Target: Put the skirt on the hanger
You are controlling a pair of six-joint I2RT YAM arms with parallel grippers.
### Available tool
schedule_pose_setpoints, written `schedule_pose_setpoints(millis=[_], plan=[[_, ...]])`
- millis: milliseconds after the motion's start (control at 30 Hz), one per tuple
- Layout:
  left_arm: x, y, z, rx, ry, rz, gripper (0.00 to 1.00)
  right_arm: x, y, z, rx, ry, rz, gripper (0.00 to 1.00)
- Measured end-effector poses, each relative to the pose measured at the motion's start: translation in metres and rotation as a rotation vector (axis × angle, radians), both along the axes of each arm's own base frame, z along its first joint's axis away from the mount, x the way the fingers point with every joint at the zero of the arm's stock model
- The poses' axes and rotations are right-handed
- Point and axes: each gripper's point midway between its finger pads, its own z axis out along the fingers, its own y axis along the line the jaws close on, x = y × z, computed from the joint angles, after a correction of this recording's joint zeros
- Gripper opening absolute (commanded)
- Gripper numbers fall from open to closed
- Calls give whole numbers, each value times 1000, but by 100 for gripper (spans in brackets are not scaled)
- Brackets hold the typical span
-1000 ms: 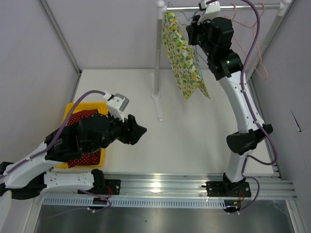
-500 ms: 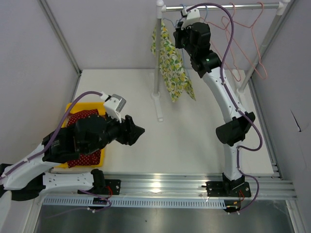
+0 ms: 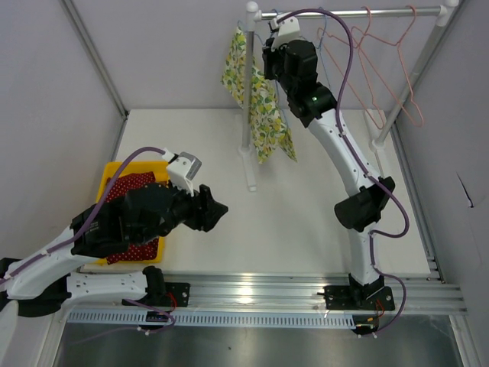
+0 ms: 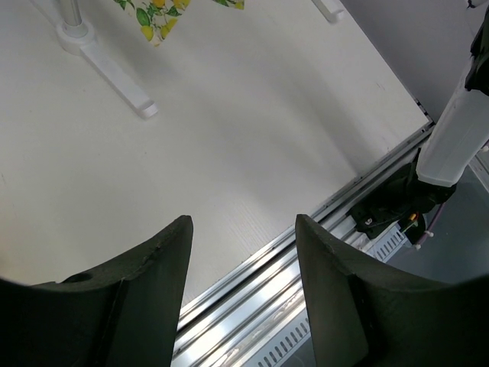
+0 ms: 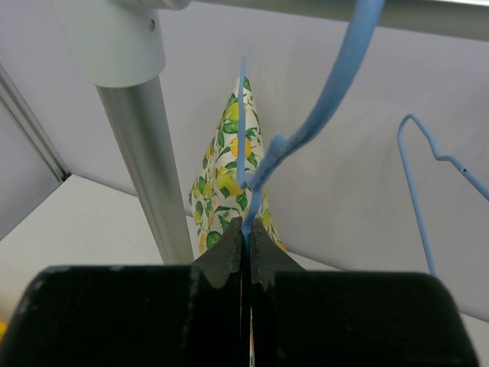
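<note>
A yellow lemon-print skirt hangs on a blue wire hanger at the left end of the rack's rail. My right gripper is shut on the hanger's wire just under its hook; the skirt shows beyond the fingertips. In the top view that gripper is high up beside the rack's left post. My left gripper is open and empty above the table's near edge; in the top view it hovers right of a yellow bin.
A yellow bin holds a red dotted cloth under the left arm. Orange wire hangers and another blue hanger hang further right on the rail. The rack's foot lies on the table.
My right arm has carried the hanger with the skirt leftward along the rail to the left post. The left arm has barely moved.
</note>
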Motion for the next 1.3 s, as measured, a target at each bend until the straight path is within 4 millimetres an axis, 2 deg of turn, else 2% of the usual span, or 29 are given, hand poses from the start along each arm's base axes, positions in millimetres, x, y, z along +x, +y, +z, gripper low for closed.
schedule_pose_setpoints(millis=[33, 100, 133, 167, 200, 233, 333, 533, 700, 900, 1067, 1167, 1233, 1300], plan=[[0, 0, 0, 0, 1, 0, 63, 0, 1, 0, -2, -4, -4, 0], [-1, 0, 0, -2, 3, -5, 64, 0, 1, 1, -3, -8, -17, 9], [-1, 0, -1, -1, 3, -6, 65, 0, 1, 1, -3, -9, -25, 16], [-1, 1, -3, 0, 4, -6, 66, 1, 0, -1, -2, -8, -34, 30], [-2, 1, -4, 1, 5, -6, 66, 2, -2, -1, 2, -10, -43, 36], [-2, 2, -4, 3, 6, -5, 66, 3, -3, -3, 3, -4, -50, 47], [-2, 2, -4, 1, 6, -4, 67, 3, -4, -13, -1, 15, -62, 61], [0, 2, -4, -2, 3, 4, 71, -7, -13, -18, 16, 53, -78, 80], [10, 5, -9, 8, -1, 51, 73, -33, -31, -8, 50, 80, -95, 90], [32, 11, -13, 5, -7, 141, 78, -78, -63, 12, 124, 98, -121, 98], [53, 22, -15, 4, -9, 234, 79, -118, -87, 7, 178, 141, -132, 99], [76, 41, -25, 37, 0, 356, 79, -139, -99, -4, 209, 190, -137, 99], [97, 65, -40, 73, 20, 492, 79, -158, -105, -16, 225, 230, -129, 99], [114, 92, -64, 115, 58, 622, 79, -181, -109, -30, 244, 273, -109, 99]])
